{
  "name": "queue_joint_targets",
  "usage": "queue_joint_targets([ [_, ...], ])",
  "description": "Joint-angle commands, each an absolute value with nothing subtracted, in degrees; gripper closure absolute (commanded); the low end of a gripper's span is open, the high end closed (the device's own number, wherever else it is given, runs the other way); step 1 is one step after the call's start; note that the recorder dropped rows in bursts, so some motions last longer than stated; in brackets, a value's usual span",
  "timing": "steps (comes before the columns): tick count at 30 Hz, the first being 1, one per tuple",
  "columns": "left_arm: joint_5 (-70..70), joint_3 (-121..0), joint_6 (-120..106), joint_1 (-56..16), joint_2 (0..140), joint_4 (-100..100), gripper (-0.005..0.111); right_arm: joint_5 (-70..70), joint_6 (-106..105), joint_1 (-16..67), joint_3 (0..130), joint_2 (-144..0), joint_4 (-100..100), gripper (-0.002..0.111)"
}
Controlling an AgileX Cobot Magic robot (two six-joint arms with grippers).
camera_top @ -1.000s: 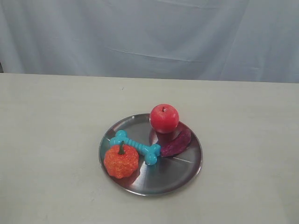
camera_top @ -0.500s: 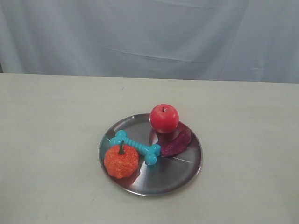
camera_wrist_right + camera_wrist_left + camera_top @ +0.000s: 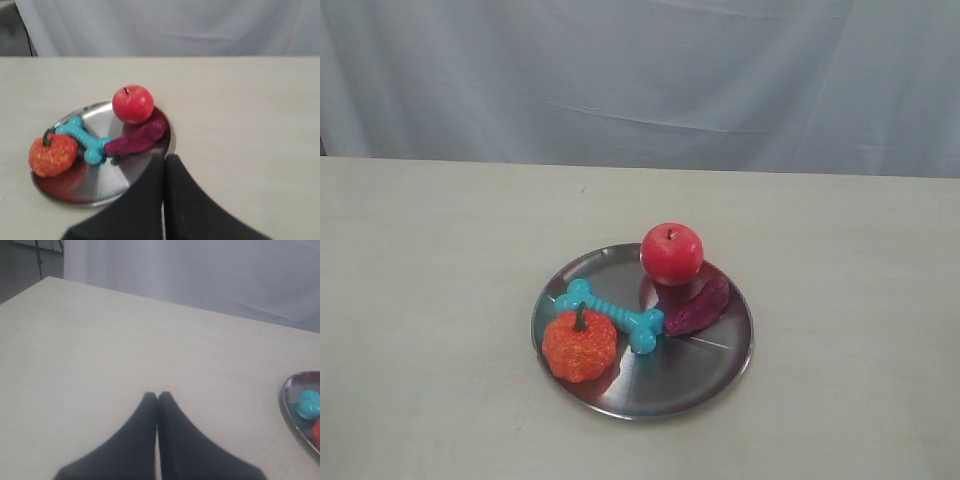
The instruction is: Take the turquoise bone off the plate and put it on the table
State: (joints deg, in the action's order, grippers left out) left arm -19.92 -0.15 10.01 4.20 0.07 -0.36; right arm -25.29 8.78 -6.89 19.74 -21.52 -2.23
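The turquoise bone (image 3: 610,315) lies on the silver plate (image 3: 700,375), wedged between an orange pumpkin and a purple sweet potato; it also shows in the right wrist view as the bone (image 3: 82,137) on the plate (image 3: 107,180). One knobbed end of the bone (image 3: 309,404) peeks in at the edge of the left wrist view, on the plate's rim (image 3: 286,402). My left gripper (image 3: 158,395) is shut over bare table (image 3: 430,300), well apart from the plate. My right gripper (image 3: 164,157) is shut, empty, well short of the plate. Neither arm shows in the exterior view.
On the plate also sit a red apple (image 3: 671,253), an orange pumpkin (image 3: 579,345) and a purple sweet potato (image 3: 697,304). A pale blue-grey curtain (image 3: 640,70) hangs behind the table's far edge.
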Motion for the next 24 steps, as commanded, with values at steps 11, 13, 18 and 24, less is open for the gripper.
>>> queue_joint_targets([
  [11,-19.6,0.0,10.1,4.5,0.0,0.0,0.107,-41.9,-18.8,-7.1,33.2,-53.3,-20.4,0.109],
  [13,-19.6,0.0,10.1,4.5,0.0,0.0,0.107,-45.7,-18.8,-6.2,37.5,-57.8,-20.4,0.109],
  [18,-19.6,0.0,10.1,4.5,0.0,0.0,0.107,-46.4,-17.4,2.0,50.5,-68.0,-20.2,0.109],
  [24,-19.6,0.0,10.1,4.5,0.0,0.0,0.107,-47.9,-8.1,10.9,69.6,-86.9,-9.9,0.109],
])
